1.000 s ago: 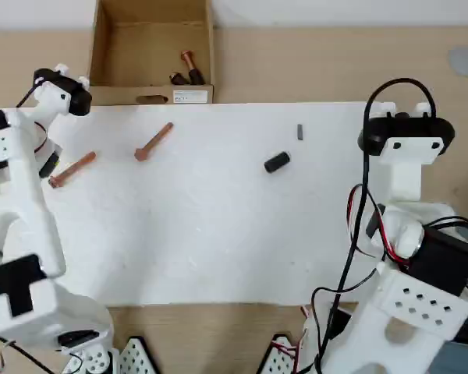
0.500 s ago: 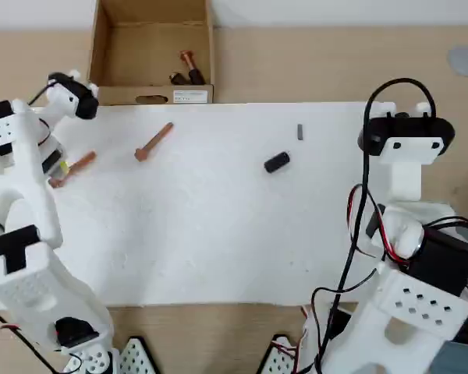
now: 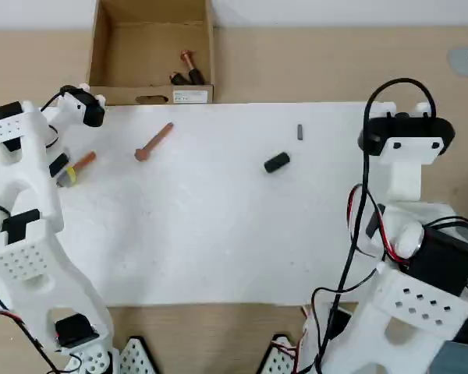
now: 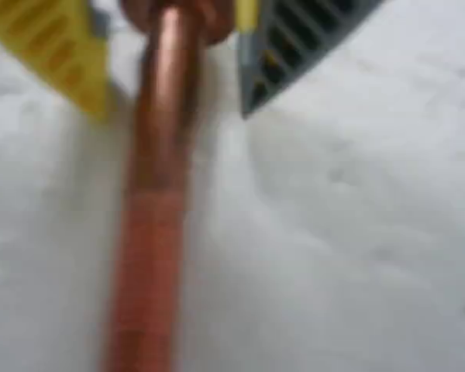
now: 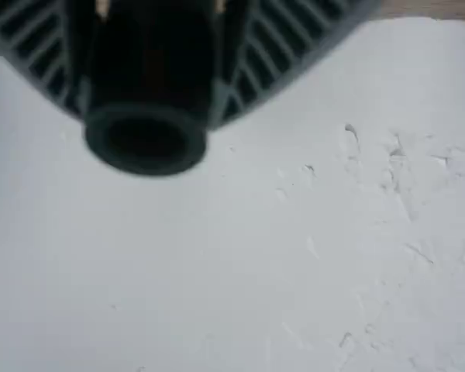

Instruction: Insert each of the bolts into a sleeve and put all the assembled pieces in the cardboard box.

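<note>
The left claw (image 4: 174, 101) is straddling the nine-o'clock bolt (image 4: 151, 232), jaws apart, poised for gripping; the right claw (image 5: 151, 77) is clamping a sleeve (image 5: 147, 139), mouth outward, likely for insertion.

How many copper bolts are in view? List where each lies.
3. One bolt between the left gripper's fingers; a second bolt free on the white mat nearby; a third bolt inside the cardboard box. More may be hidden.

I'm seeing a white mat (image 3: 218, 234) lying on the wooden table (image 3: 296, 66), a grey disc (image 3: 466, 58) sitting beyond the mat's far right corner.
</note>
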Robot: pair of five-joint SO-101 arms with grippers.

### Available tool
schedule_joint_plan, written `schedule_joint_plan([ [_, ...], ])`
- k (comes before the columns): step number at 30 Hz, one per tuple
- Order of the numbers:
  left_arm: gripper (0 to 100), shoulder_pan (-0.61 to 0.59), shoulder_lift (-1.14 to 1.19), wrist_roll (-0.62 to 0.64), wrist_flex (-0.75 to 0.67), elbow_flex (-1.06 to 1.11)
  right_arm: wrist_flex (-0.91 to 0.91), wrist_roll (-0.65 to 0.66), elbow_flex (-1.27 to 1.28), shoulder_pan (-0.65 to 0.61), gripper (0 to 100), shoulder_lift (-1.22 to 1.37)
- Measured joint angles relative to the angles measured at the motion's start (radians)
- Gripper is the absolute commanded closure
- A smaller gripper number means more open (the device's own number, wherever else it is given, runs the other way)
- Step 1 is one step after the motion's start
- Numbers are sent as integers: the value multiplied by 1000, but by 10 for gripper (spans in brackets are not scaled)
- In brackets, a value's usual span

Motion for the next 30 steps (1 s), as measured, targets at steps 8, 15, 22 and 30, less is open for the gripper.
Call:
schedule_joint_plan([
  [8,995,35,34,6,129,-60,0,0,0,0,987,0],
  [15,995,71,40,272,270,-133,0,0,0,0,987,0],
  [22,996,97,40,753,393,-276,0,0,0,0,987,0],
  [30,997,97,40,1039,416,-315,0,0,6,0,987,-35],
])
